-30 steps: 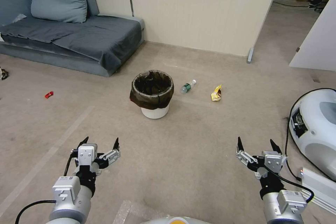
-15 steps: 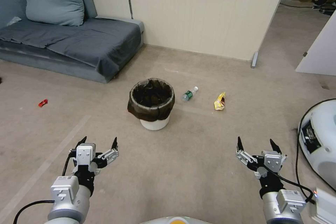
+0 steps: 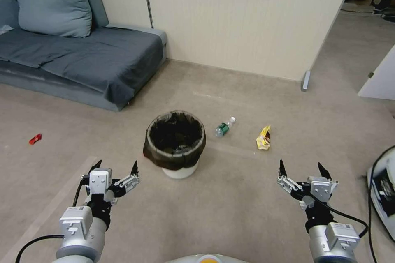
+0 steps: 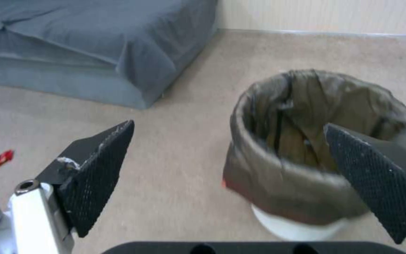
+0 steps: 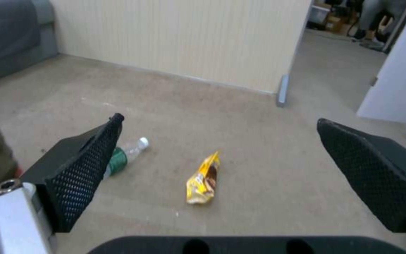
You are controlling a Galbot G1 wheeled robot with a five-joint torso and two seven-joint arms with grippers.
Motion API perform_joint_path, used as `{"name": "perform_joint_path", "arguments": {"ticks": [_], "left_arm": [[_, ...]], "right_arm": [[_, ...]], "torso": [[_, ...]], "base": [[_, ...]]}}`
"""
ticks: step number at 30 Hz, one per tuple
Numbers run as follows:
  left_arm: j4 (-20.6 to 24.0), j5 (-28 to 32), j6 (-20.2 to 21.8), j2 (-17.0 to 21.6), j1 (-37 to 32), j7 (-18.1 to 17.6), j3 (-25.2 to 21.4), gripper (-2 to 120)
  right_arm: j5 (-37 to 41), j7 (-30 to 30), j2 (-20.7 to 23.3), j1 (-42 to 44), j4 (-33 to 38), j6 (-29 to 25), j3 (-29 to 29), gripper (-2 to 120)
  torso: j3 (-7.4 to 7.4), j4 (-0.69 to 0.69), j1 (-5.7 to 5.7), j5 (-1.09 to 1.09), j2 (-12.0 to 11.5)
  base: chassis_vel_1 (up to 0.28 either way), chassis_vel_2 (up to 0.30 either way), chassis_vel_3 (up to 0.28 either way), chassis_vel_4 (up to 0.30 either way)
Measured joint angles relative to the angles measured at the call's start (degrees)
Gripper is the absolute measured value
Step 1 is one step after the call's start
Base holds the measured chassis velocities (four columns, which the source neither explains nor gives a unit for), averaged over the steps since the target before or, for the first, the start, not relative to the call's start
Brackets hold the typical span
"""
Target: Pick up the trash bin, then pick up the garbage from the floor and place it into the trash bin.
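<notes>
L gripper (image 3: 116, 167) hangs well above the carpet, fingers spread wide, holding nothing. R gripper (image 3: 304, 167) same: wide apart, nothing held, well above the carpet.

Landmark = trash bin (image 3: 175, 144). It stands upright on the carpet (image 3: 230, 209), dark bag folded over the rim, white base showing underneath. L gripper is short of the bin, on the robot's side and to its left, not touching; in the left wrist view the bin (image 4: 315, 155) sits off-centre toward one fingertip. R gripper is well apart from the bin, to its right.

Garbage rel. to bin: bottle w/ green label (image 3: 224, 127) lies just beside it on the right, slightly farther from the robot; yellow wrapper (image 3: 263, 137) farther right again, near the bottle but apart; small red wrapper (image 3: 35, 139) well apart on the left. A red scrap peeks out at the bin's base (image 4: 223, 183); can't tell what it is. Sofa (image 3: 82, 53) stands beyond the bin to the left.

Step in hand, I'd judge: closing in on the bin for pickup, nothing grasped yet. To do it well: line the L gripper up so rim + bag fold sit between the fingers, one inside, one outside; pinch wall, not loose bag only, since the liner prob. slips. Bin looks light, so approach slow, avoid nudging it over. Keep it upright when lifting. R gripper looks best placed for bottle and wrapper.
</notes>
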State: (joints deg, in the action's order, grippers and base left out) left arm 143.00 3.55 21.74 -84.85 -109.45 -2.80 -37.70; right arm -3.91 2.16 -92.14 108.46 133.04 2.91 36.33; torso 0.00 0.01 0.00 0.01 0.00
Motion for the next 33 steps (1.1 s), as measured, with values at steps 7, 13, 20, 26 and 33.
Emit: {"name": "perform_joint_path", "arguments": {"ticks": [7,13,20,26,33], "left_arm": [[0.0,-0.1,0.0,0.0,0.0,0.0,0.0,100],[0.0,-0.2,0.0,-0.1,0.0,0.1,0.1,100],[-0.3,-0.2,0.0,0.0,0.1,0.0,0.1,100],[-0.4,0.0,0.7,0.4,0.2,0.0,-0.1,100],[-0.4,1.1,2.9,0.5,0.2,0.0,0.6,100]], "right_arm": [[0.0,0.0,0.0,0.0,0.0,-0.1,0.0,100],[-0.1,0.1,0.0,0.0,-0.1,-0.3,0.0,100],[0.8,0.1,0.0,-0.1,-0.2,-1.8,-0.3,100],[0.9,0.1,0.0,-0.1,-0.3,-1.9,-0.3,100],[0.9,0.2,0.0,-0.1,-0.4,-1.9,-0.2,100]], "torso": [[0.0,-0.02,-0.01,-0.04,0.0],[0.0,0.0,0.0,0.02,0.0],[0.0,-0.01,0.0,-0.02,0.0],[0.0,-0.01,0.0,-0.01,0.0],[-0.01,0.0,-0.01,-0.02,0.0]], "base": [[-0.219,0.232,0.235,-0.23],[-0.215,0.234,0.219,-0.219],[-0.213,0.214,0.214,-0.208],[-0.057,0.068,0.04,-0.073],[0.006,-0.005,-0.004,0.007]]}}
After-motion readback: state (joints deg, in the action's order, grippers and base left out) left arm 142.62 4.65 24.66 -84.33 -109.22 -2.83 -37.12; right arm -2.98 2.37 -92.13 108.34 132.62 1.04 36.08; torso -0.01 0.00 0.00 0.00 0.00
